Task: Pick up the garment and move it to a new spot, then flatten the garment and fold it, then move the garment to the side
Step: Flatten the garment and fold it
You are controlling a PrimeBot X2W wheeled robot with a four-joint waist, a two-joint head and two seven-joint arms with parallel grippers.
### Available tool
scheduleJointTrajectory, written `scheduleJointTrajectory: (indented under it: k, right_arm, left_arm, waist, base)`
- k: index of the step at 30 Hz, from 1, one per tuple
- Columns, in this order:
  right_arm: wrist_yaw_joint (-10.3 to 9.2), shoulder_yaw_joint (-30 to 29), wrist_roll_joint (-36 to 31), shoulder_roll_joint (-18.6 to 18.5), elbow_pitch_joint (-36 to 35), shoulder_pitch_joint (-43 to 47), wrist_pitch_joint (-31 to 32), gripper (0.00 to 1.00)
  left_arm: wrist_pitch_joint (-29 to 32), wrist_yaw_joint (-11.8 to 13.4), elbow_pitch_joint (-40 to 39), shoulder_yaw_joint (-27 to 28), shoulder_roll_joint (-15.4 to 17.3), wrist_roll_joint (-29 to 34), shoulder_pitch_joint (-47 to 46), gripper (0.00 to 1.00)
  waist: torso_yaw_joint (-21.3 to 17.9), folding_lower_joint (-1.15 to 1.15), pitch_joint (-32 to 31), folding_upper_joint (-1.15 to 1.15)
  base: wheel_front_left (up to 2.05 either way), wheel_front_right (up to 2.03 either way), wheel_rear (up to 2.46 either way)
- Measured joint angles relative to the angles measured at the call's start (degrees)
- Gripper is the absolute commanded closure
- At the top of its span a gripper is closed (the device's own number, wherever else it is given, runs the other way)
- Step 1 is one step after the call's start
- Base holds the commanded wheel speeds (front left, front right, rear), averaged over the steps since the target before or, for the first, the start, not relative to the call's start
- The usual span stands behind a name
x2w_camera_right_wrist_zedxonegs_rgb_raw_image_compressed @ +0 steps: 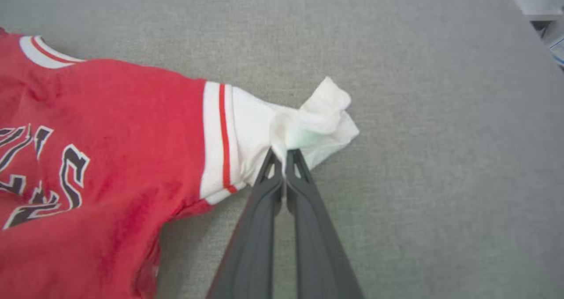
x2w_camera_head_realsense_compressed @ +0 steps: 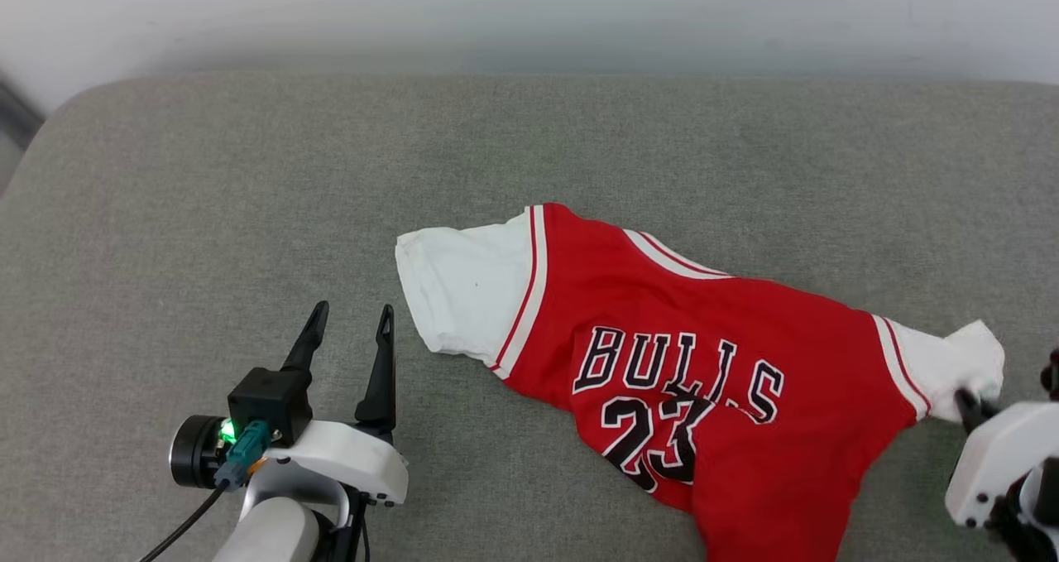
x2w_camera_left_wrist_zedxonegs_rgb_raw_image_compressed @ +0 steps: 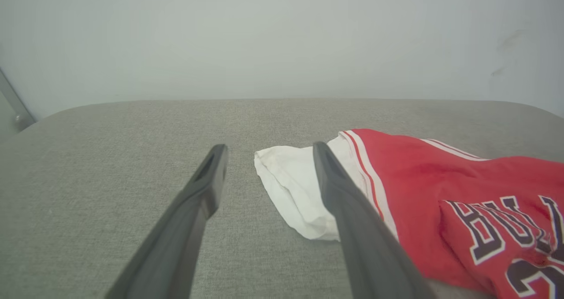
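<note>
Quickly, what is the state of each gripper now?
Left gripper: open, holding nothing, beside the garment.
Right gripper: shut on the garment's white sleeve.

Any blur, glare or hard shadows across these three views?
Head view: soft even light, garment lettering crisp, no glare. Left wrist view: hazy, washed out, left gripper soft close up. Right wrist view: blurred where the right gripper pinches the sleeve, shadows faint.

The garment [x2w_camera_head_realsense_compressed: 745, 355], a red jersey with white short sleeves and black "BULLS 23" lettering, lay front-up and wrinkled on the grey fabric surface [x2w_camera_head_realsense_compressed: 248, 214], slanting, one sleeve flat, the other bunched at its end
</note>
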Motion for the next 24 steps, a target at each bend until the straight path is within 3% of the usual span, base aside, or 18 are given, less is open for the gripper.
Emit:
scheduleJointTrajectory:
  k: [3,4,12,19,24]
  right_arm:
    - [0.00,-2.02,-0.01,1.46,7.25,1.35,-3.81,1.00]
    - [0.00,-3.28,0.04,2.46,13.01,1.63,-7.56,0.00]
    - [0.00,-4.92,0.62,3.53,16.33,2.08,-18.81,0.00]
    - [0.00,-5.26,-3.66,3.87,7.02,5.31,-26.32,0.00]
    - [0.00,0.32,-4.59,4.87,0.27,7.01,-27.89,0.00]
  left_arm:
    - [-0.13,-0.03,0.37,0.05,-0.13,-0.19,-0.04,0.00]
    - [-0.24,-0.40,0.86,0.07,-0.21,-0.22,-0.07,0.00]
    - [-0.32,-0.08,1.64,0.54,0.14,-0.37,0.77,0.00]
    - [0.21,1.10,1.51,0.46,0.57,-0.89,3.86,0.00]
    - [0.80,1.87,1.01,0.43,1.05,-1.35,5.94,0.00]
  waist:
    - [0.54,0.00,0.69,0.00]
    - [0.80,0.00,0.66,0.00]
    - [-0.10,0.00,-1.93,0.00]
    - [-1.19,0.00,-6.62,0.00]
    - [-1.66,0.00,-9.52,0.00]
  base:
    - [0.00,0.00,0.00]
    - [0.00,0.00,0.00]
    - [0.00,0.00,0.00]
    - [0.00,0.00,0.00]
    - [0.00,0.00,0.00]
